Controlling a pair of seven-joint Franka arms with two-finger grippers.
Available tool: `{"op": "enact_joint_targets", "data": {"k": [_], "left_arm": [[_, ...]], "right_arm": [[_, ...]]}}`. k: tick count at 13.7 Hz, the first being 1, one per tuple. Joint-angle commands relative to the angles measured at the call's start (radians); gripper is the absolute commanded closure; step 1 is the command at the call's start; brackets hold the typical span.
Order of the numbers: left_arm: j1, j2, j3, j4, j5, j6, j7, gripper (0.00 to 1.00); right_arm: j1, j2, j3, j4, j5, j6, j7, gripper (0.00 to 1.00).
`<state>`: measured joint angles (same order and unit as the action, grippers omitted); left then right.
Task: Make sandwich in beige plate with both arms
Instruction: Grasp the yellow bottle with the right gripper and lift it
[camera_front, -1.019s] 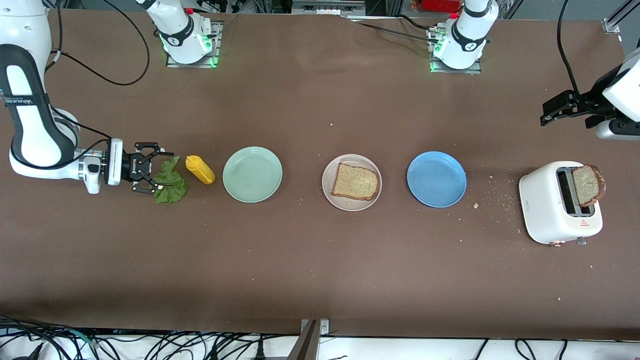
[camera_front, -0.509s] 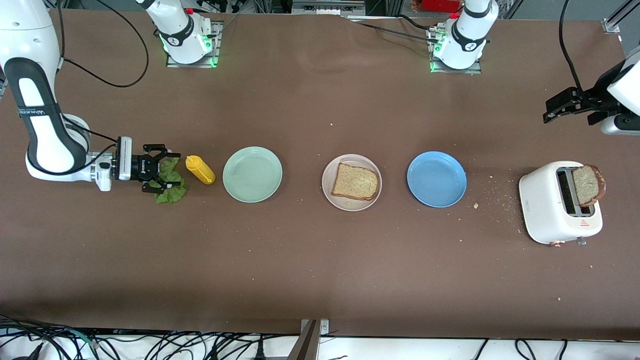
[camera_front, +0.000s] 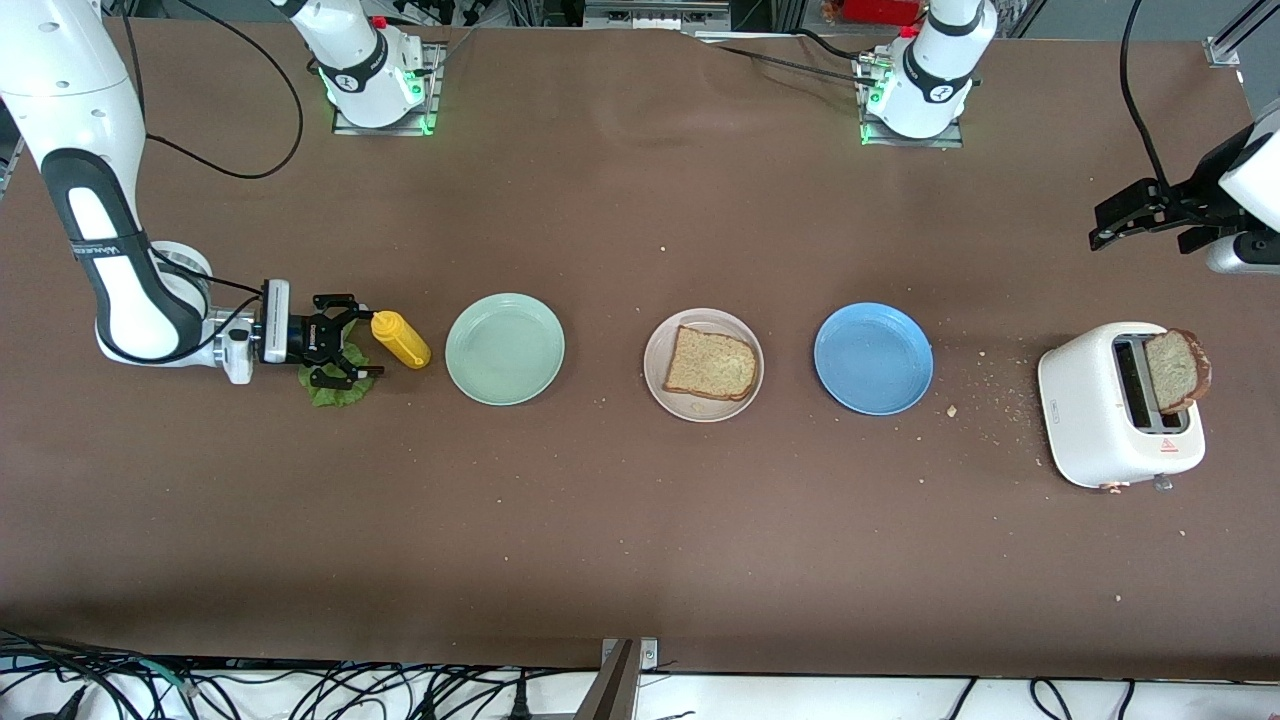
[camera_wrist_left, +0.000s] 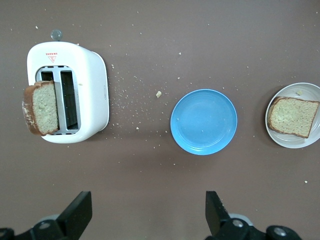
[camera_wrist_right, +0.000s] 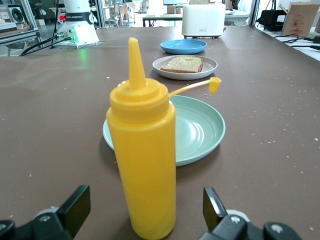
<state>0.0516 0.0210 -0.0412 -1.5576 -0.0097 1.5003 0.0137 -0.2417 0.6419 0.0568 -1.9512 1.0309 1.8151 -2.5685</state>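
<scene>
The right gripper (camera_front: 345, 350) is open just above the lettuce leaf (camera_front: 328, 392) beside the yellow bottle (camera_front: 401, 339), so it should pinch only the leaf, miss the bottle, and carry it to the bread (camera_front: 710, 364) on the beige plate (camera_front: 655, 375), while the open left gripper (camera_front: 1125, 215) waits above the table near the toaster (camera_front: 1100, 415).

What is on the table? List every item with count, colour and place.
Bread slice: one, brown, on the beige plate.
Bread slice: one, brown, sticking out of the toaster.
Toaster: one, white, at the left arm's end.
Blue plate: one, between beige plate and toaster.
Green plate: one, mint, beside the bottle.
Bottle: one, yellow, beside the lettuce.
Lettuce: one, green, under the right gripper.
Right gripper: open, low over the lettuce.
Left gripper: open, up near the toaster.
</scene>
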Motion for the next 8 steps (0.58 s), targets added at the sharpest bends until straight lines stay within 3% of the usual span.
{"op": "enact_joint_targets", "data": {"k": [1,7,8], "left_arm": [[0.007,0.008,-0.003,0.017,-0.015,0.0,-0.003,0.0],[0.014,0.01,-0.003,0.017,-0.018,0.005,-0.006,0.0],[0.014,0.01,-0.003,0.016,-0.016,0.003,-0.006,0.0]], "right_arm": [[0.015,0.005,0.0,-0.012,0.032,0.003,-0.027,0.0],[0.051,0.021,0.0,-0.015,0.098,0.003,-0.016,0.01],[0.051,0.019,0.0,-0.015,0.094,0.003,0.025,0.09]]}}
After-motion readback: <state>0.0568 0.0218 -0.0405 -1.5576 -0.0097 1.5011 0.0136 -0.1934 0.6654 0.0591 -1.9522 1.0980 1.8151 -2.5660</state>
